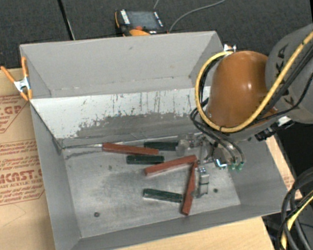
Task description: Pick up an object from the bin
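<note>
Where the arm [292, 82] reached in over the right wall of the bin [55, 182], its orange-brown cover [238, 90] hung above the right end of the floor, with yellow cables [201, 95] looped around it. The gripper [202, 180] was down low near the floor's right edge. It sat just beside the upper end of a red-brown stick [187, 199]. That stick lay slanted, its lower end pointing towards the front edge, and it met the right end of a dark green stick [162, 195] that lay flat near the middle of the front edge.

Whether the gripper was spread apart, drawn together or clamped on anything could not be told. Its tip showed as a small clutter of metal parts close against that slanted stick.

A second red-brown stick [171, 165] lay nearly crosswise just behind, its right end close to the gripper. Nearer the back wall lay a short dark green stick [145, 159] and a further dark green stick [160, 146]. A long red-brown stick [128, 148] ran leftwards along the foot of the back wall.
</note>
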`<act>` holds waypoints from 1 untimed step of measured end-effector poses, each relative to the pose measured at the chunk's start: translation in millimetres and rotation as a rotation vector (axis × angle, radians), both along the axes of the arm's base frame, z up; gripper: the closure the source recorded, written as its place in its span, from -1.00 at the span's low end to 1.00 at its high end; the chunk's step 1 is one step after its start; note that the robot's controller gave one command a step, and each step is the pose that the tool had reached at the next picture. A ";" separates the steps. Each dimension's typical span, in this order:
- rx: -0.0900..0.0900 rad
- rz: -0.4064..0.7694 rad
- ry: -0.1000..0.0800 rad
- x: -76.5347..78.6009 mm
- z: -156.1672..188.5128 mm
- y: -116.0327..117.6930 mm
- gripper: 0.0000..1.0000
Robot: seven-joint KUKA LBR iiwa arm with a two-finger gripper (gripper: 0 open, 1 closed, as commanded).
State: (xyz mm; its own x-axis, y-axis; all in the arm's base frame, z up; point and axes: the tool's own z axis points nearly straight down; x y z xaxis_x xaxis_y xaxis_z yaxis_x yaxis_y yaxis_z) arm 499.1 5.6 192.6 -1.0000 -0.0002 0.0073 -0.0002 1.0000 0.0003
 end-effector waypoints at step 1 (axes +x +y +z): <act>0.001 0.108 -0.004 -11.9 -126.5 5.1 -1.00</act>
